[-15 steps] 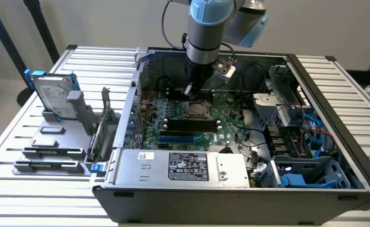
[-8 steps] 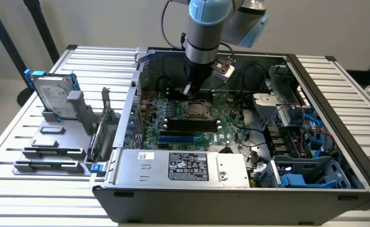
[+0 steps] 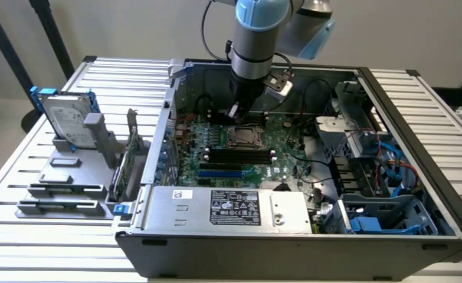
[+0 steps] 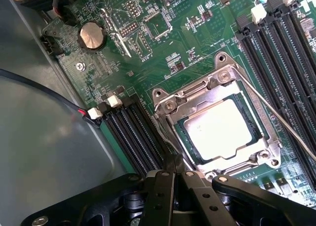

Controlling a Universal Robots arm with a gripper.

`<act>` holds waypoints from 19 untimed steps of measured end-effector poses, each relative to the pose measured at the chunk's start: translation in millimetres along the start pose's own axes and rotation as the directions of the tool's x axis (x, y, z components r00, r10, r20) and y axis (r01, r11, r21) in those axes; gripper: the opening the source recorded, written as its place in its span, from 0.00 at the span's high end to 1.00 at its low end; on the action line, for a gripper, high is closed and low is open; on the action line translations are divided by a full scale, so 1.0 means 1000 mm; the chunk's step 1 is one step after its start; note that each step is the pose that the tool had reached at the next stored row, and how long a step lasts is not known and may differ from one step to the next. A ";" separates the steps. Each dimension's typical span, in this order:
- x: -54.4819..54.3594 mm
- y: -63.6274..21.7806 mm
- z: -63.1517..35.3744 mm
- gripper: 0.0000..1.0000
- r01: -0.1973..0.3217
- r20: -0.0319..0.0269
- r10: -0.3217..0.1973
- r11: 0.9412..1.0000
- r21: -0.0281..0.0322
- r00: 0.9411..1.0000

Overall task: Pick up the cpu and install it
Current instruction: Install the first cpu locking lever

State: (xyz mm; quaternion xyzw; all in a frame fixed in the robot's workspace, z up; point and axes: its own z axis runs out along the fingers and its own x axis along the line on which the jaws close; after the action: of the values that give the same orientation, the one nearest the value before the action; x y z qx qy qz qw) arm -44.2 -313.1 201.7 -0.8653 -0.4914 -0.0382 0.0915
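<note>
Open desktop computer case [image 3: 419,194] lying on a slatted white table [image 3: 26,242], side panel off, green motherboard [image 3: 215,147] exposed. Universal Robots arm reaching down into the case from above, gripper [image 3: 237,112] low over the board, just behind the CPU socket [image 3: 243,137] in the exterior view. Black gripper fingers [image 4: 170,186] pressed together, nothing between them, tips [image 4: 174,163] right at the edge of the socket frame [image 4: 217,83]. Cpu [image 4: 219,129] seated flat inside the socket, shiny silver top catching the light, metal load frame lying around its edges and a thin wire lever [image 4: 281,122] running along one side. Black memory slots [image 4: 133,137] beside the socket, another bank [image 4: 281,43] on its other side, round coin battery [image 4: 92,36] further off on the board. Grey power supply [image 3: 231,209] with a black label along the near edge of the case. On the exterior view's left, close beside the case, grey holder blocks [image 3: 65,188] on the table, one carrying an upright silver hard drive [image 3: 69,121] with blue brackets.
</note>
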 end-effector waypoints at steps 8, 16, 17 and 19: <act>0.000 0.0001 0.0000 0.89 0.006 0.003 -0.006 1.000 0.000 1.000; 0.002 0.0027 -0.0001 0.89 0.019 0.005 -0.019 1.000 0.002 1.000; 0.002 0.0030 -0.0001 0.89 0.021 0.005 -0.021 1.000 0.002 1.000; 0.002 0.0037 -0.0001 0.89 0.023 0.006 -0.023 1.000 0.002 1.000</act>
State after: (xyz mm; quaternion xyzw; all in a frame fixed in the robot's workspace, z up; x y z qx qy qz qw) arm -39.9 -313.1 201.7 -0.8596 -0.5016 -0.0363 0.0905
